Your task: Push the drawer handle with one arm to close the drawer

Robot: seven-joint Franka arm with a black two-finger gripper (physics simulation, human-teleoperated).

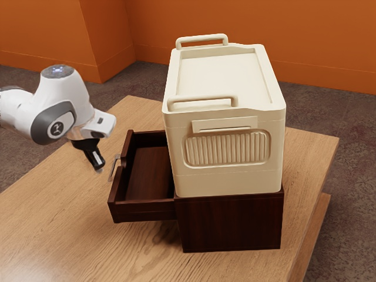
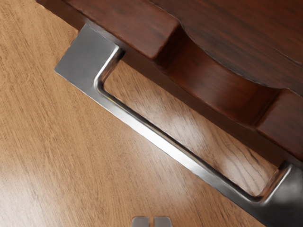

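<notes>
My gripper (image 1: 98,168) points down just outside the drawer front, close to the handle, its fingers nearly together with nothing seen between them. In the wrist view the tips of the gripper (image 2: 151,222) stand beside the silver handle, with a gap between in the picture. The dark brown drawer (image 1: 144,210) is pulled out toward the exterior view's left. On its front sits the metal handle (image 1: 113,168), a flat bar with two bent ends, also plain in the wrist view as a handle (image 2: 161,143) below the notched drawer front (image 2: 213,90). Contact cannot be told.
A dark wooden cabinet (image 1: 229,223) holds the drawer and carries a large cream box (image 1: 226,176) with two handles on top. Both stand on a light wooden table (image 1: 64,217). Orange walls (image 1: 205,23) rise behind.
</notes>
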